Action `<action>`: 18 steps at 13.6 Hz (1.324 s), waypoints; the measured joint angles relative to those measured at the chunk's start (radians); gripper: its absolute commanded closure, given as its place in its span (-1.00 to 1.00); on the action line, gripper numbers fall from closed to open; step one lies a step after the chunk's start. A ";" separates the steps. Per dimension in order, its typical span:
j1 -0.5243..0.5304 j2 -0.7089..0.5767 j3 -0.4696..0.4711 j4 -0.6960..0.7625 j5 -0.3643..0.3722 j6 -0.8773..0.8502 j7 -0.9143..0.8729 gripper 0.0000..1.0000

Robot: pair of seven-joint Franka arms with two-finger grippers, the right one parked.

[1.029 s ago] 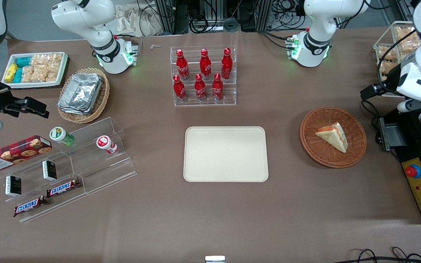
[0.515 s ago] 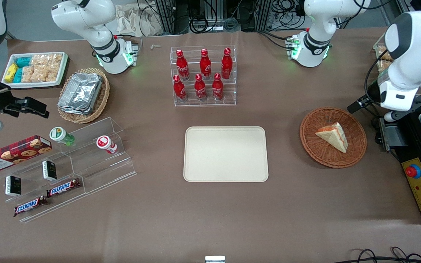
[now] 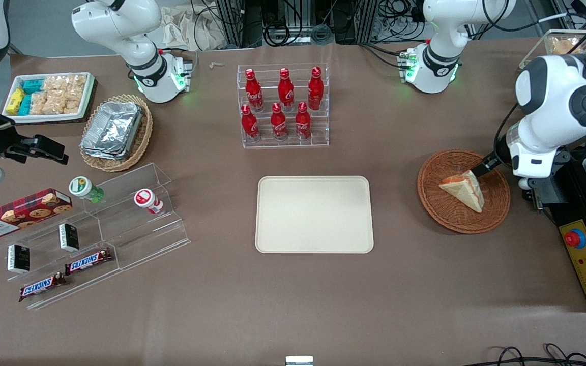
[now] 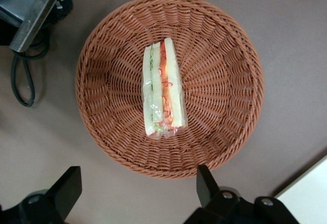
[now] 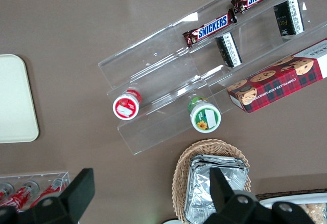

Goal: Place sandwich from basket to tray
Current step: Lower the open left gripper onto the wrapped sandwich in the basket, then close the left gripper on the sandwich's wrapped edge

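On the woven floor of the basket (image 4: pixel 225 65) lies the sandwich (image 4: pixel 163 91), standing on edge so its red-orange and green filling faces up toward the wrist camera. It sits near the basket's centre and is not yet touched.

Change noted: over the last second the left arm has come down almost straight and now hangs above the basket; the sandwich and basket have not shifted. Judgement: approach phase is nearly done, the rest of the descent and the grasp are still to come.

Gripper (image 4: pixel 138 196): fingers spread wide, nothing between them. In the wrist view the two fingertips (image 4: pixel 204 183) straddle a line that runs along the sandwich's length, with the wedge lying just off the gap between them and well below. In the front view, one dark finger shows just beside the sandwich's upper corner.

Tray (image 3: pixel 315 214) lies bare, well apart from the basket toward the parked arm's end.
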 measured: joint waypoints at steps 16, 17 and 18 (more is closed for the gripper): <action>0.001 0.160 0.032 -0.133 -0.001 0.308 -0.079 -1.00; 0.001 0.170 0.032 -0.133 -0.001 0.318 -0.084 -1.00; 0.001 0.180 0.032 -0.133 -0.001 0.328 -0.085 -1.00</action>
